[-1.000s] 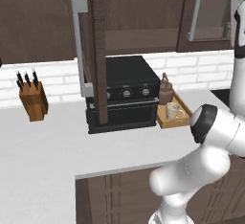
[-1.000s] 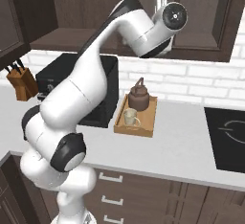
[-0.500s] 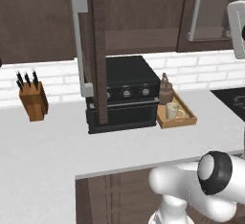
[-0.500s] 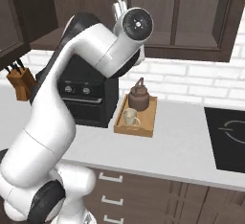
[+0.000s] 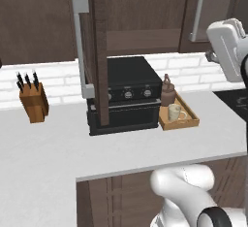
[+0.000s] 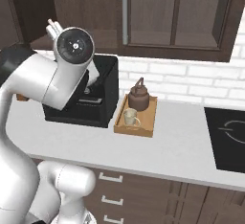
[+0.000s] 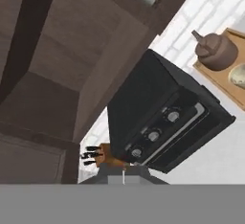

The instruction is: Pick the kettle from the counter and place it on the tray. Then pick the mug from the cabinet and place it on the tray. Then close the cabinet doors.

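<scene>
The brown kettle point(image 5: 167, 89) point(image 6: 139, 96) point(image 7: 216, 50) stands upright at the back of the wooden tray point(image 5: 190, 120) point(image 6: 144, 128) point(image 7: 220, 83), which rests on the white counter point(image 5: 53, 143) right of the oven. The cream mug point(image 5: 175, 112) point(image 6: 129, 117) sits in front of it on the same tray. The wall cabinet's left door point(image 5: 100, 51) hangs open, edge-on, with its grey bar handle point(image 5: 79, 46). The right door point(image 5: 213, 12) point(image 6: 150, 12) looks shut. My gripper point(image 5: 210, 56) point(image 6: 51, 25) is raised in the air, well above the counter and touching nothing; its fingers are too unclear to judge.
A black oven box point(image 5: 126, 95) point(image 6: 91, 98) point(image 7: 158, 117) sits under the open cabinet door. A wooden knife block point(image 5: 33, 101) point(image 7: 107, 156) stands at the left by the brick wall. A black cooktop point(image 6: 229, 139) lies at the right end of the counter.
The arm has swung round: in the right base view its wrist went from the upper right to the left, and the hand now sits high at the right of the left base view. Kettle, mug and tray stayed put.
</scene>
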### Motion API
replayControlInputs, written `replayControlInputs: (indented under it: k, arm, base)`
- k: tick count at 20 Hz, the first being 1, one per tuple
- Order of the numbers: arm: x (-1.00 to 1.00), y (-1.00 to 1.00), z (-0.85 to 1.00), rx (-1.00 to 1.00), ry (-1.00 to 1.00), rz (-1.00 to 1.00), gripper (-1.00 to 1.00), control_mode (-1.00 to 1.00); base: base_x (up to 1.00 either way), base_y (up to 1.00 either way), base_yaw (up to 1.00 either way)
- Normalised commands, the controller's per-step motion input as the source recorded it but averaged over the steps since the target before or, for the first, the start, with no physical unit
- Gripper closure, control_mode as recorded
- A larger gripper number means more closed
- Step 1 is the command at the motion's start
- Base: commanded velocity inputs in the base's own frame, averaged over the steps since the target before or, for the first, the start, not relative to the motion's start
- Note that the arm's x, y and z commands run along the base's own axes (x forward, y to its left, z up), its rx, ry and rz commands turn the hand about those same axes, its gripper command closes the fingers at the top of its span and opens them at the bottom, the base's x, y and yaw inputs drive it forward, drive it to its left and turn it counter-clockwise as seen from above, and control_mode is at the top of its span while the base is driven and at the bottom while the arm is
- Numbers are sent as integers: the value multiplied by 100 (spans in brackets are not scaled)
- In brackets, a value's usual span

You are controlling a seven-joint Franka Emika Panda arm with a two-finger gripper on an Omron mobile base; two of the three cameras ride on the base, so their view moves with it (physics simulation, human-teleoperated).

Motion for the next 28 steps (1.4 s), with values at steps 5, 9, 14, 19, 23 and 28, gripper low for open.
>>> replayControlInputs:
  k: [5, 9, 14, 19, 23, 28]
  arm:
    - [-100, 100, 0, -11, 3, 1, 100, -100]
    - [-90, 100, 0, -6, 13, -15, 100, -100]
    - [-68, 98, -2, -3, 3, -18, 100, -100]
    - [-46, 51, -5, -3, -1, 2, 100, -100]
    - [-28, 78, 0, 0, -26, -3, 100, -100]
    - [-16, 59, -1, 2, -37, -14, 100, -100]
  base:
    - [0, 0, 0]
    - [0, 0, 0]
    - [0, 0, 0]
    - [0, 0, 0]
    - [0, 0, 0]
    - [0, 0, 0]
